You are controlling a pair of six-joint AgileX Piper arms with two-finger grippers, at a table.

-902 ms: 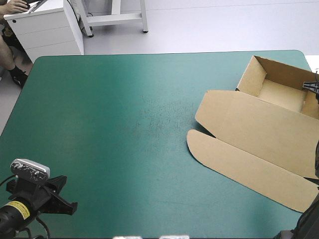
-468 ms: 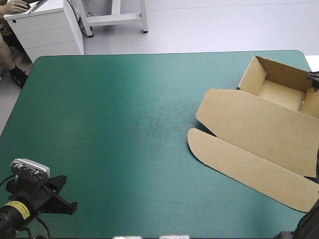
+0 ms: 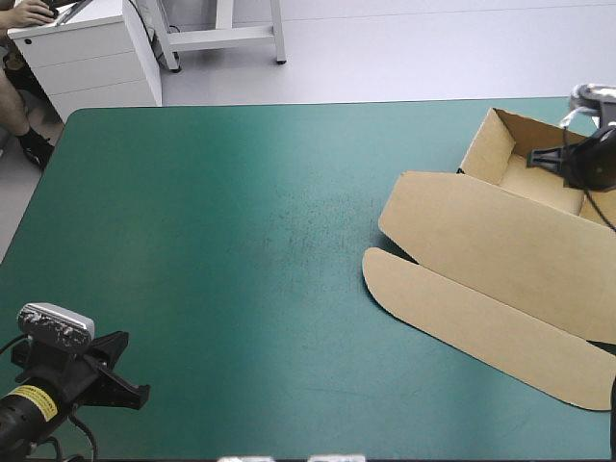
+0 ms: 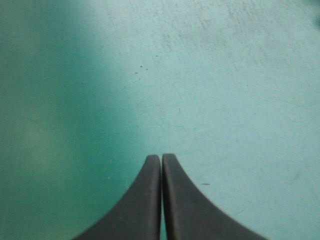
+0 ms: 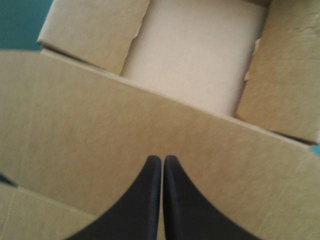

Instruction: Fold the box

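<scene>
Overhead, the right pincer (image 5: 161, 158) hangs pinched together above the box (image 5: 100, 125).

Left arm (image 3: 21, 416): black, rounded wrist | yellow label (image 3: 32, 401): dark print, too small to read | left gripper (image 4: 161, 159): two broad black fingers (image 4: 137, 210), curved like fins, smooth | right gripper (image 5: 162, 160): same black pair | right arm (image 3: 595, 160): black.

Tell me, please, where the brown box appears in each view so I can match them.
High view: box at the far right of the table.
Left wrist view: not in it.
Right wrist view: under and ahead of the right gripper.
Shared landmark: the tray floor.
</scene>
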